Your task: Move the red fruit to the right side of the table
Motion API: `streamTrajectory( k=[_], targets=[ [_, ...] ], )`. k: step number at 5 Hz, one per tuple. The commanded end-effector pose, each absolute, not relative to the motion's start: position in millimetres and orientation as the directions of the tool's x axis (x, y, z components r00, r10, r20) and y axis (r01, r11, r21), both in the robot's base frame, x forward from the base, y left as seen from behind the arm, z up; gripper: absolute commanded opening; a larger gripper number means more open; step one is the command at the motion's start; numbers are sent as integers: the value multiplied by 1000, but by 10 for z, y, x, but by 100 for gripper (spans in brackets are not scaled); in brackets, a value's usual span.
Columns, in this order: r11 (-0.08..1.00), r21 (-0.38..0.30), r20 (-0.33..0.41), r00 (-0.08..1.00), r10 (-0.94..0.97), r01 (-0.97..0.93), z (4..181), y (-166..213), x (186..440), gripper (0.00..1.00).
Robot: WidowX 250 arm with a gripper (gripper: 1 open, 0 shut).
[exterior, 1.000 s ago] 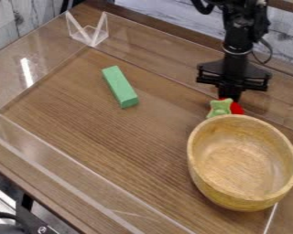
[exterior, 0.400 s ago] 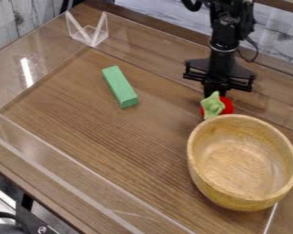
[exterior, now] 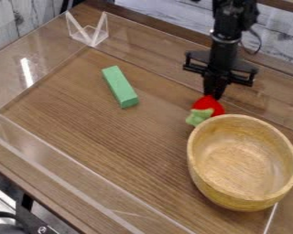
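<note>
Just beside the bowl's (exterior: 244,163) rim, the closed hand (exterior: 215,94) meets the red fruit (exterior: 207,109).

My fingers (exterior: 219,91) are together, right at the red fruit (exterior: 209,105), its pale green cap (exterior: 200,117) beyond it; the wooden bowl (exterior: 242,162) sits near me, the green block (exterior: 120,87) well apart on the tabletop (exterior: 100,137).

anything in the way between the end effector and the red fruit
Nothing visible stands between them: the red fruit is right at the tips of the end effector. The wooden bowl is close by, but on the far side of the fruit from the end effector, so not between them.
</note>
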State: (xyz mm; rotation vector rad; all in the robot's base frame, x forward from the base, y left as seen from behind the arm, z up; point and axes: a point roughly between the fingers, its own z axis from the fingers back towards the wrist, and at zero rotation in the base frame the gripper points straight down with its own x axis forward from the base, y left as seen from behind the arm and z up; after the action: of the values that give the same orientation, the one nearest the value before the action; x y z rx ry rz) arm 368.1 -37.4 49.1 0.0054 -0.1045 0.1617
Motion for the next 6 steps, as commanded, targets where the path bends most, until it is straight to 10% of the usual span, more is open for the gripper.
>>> streamTrajectory(
  k=[1, 2, 3, 6],
  targets=[
    [996, -38, 233, 969, 81, -74, 946, -491, 3775, 0],
    [999, -53, 256, 967, 12, 2, 971, -620, 3732, 0],
    [998, -61, 253, 967, 24, -8, 1021, -543, 3728, 100],
    [996, -88, 262, 965, -6, 30, 1289, -39, 3460, 100]
  ],
)
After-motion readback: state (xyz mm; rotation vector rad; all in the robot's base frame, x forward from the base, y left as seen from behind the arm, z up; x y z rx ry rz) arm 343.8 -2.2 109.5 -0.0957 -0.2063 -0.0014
